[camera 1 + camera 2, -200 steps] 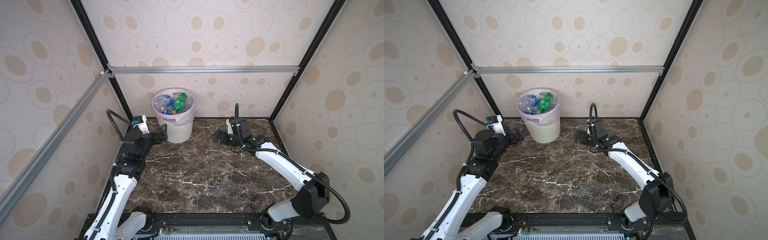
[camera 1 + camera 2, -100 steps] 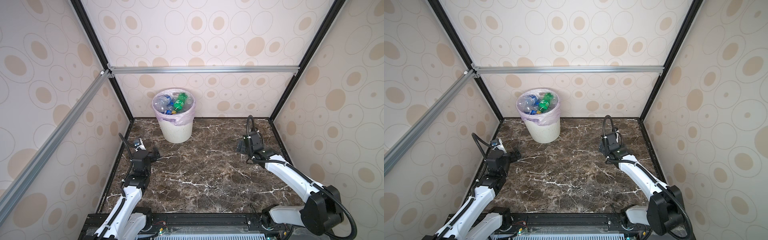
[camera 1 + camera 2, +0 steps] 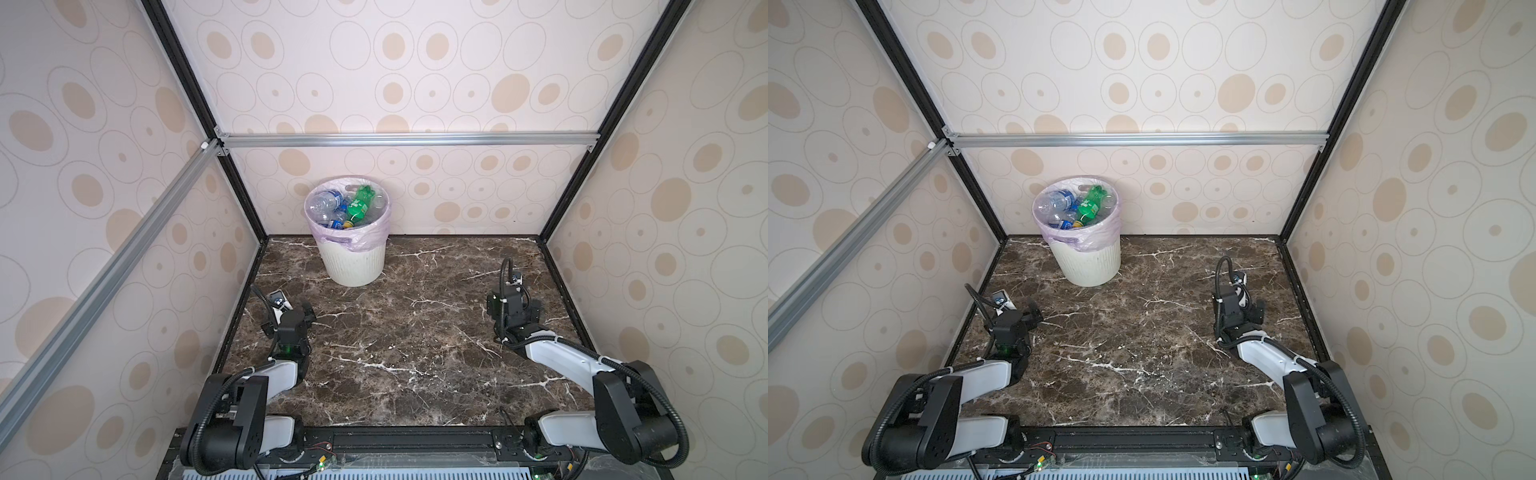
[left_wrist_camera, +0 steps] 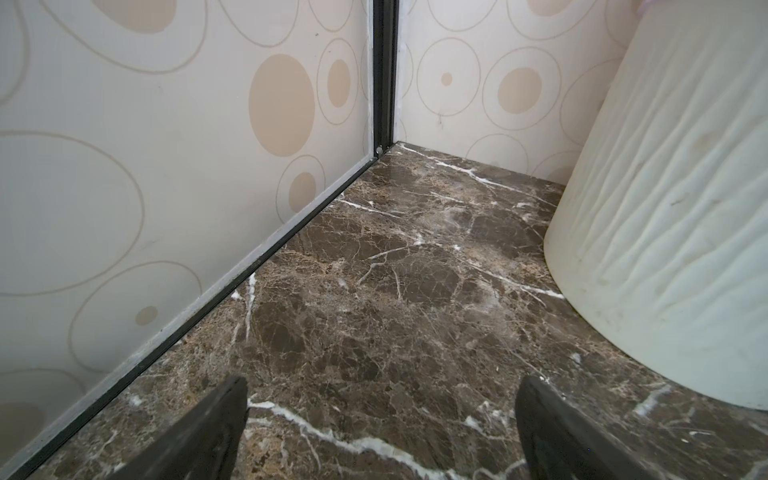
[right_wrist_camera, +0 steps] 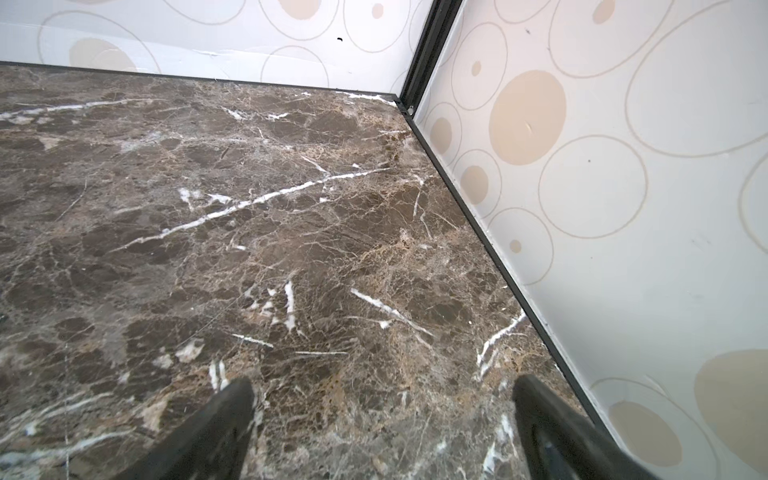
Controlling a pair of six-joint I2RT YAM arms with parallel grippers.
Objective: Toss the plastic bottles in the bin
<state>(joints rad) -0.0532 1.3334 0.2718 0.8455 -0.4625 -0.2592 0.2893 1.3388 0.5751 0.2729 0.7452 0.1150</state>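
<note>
2 top views look down from the front; low wrist views face back corners of the tabletop [image 4: 374, 270].

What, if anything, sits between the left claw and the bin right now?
Nothing visible. Only marble tabletop lies between the left claw and the bin, and the plastic bottles are already inside it.
</note>
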